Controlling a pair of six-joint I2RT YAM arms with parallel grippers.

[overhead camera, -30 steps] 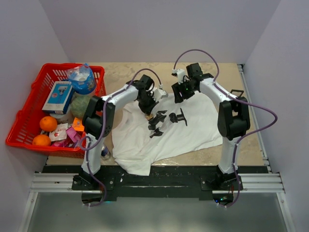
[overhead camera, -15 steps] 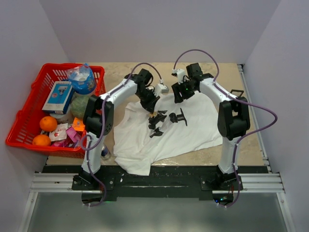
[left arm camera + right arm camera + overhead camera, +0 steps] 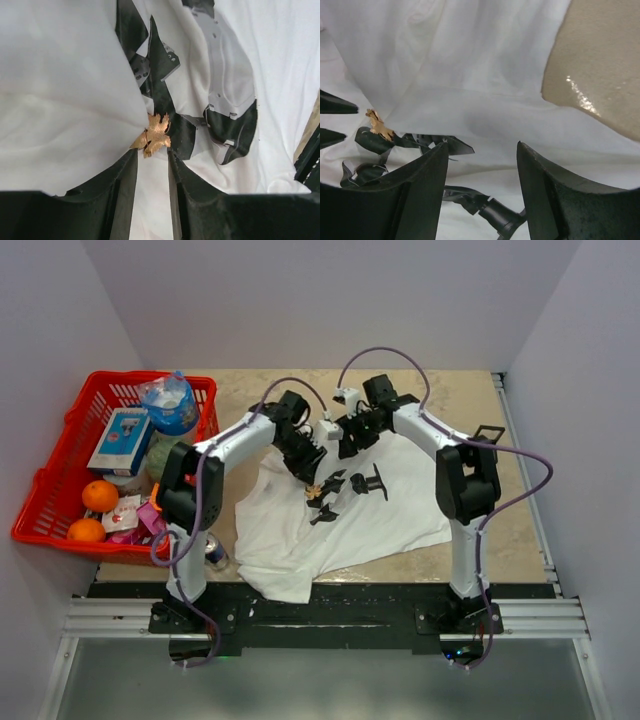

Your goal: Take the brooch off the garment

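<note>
where black print meets a fold of the garment (image 3: 60, 90), the brooch (image 3: 155, 136) lies, long axis slanting lower-left to upper-right. left claw (image 3: 150, 156) narrowly parted, tips flanking it; contact unclear. right claw (image 3: 481, 150) wide, empty, over cloth.

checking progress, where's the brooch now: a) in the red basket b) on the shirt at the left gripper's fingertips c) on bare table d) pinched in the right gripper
b: the left wrist view shows the brooch on the garment, at the tips of the left gripper.
</note>
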